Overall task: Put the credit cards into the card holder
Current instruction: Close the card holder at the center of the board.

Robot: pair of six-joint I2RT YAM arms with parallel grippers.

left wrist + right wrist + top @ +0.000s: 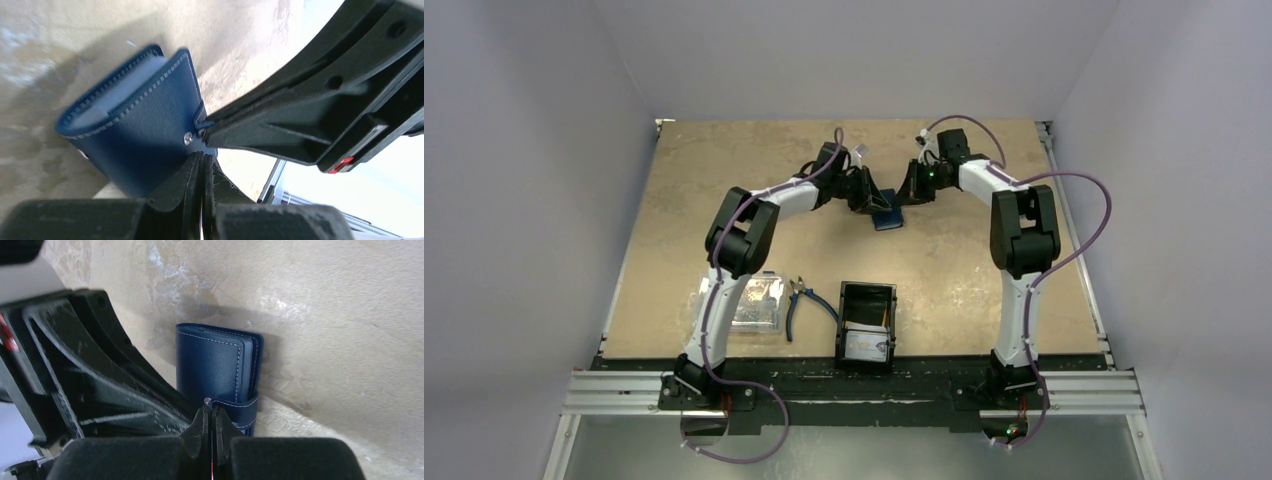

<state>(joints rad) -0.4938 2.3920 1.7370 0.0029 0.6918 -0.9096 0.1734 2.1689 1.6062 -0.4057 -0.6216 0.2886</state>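
1. I have both arms reaching to the far middle of the table, and their tips meet over the card holder.
2. The card holder is a navy blue wallet with pale stitching. It is held just above the tan tabletop, well beyond the black tray, and its leaves are folded together.
3. On the left wrist camera, the left gripper has its fingers pressed together, with only a thin seam between them. They pinch the lower edge of the card holder's front cover, just below the metal snap.
4. On the right wrist camera, the right gripper is also closed. Its fingertips are clamped on the card holder's strap, which wraps around the open edge.
5. Each wrist view shows the other gripper's black body close alongside, touching the same end of the card holder.
6. A pale credit card lies in the near end of the black tray. I cannot tell whether there are more beneath it.
7. Blue-handled pliers lie just left of the tray. A clear plastic box sits further left, beside the left arm.
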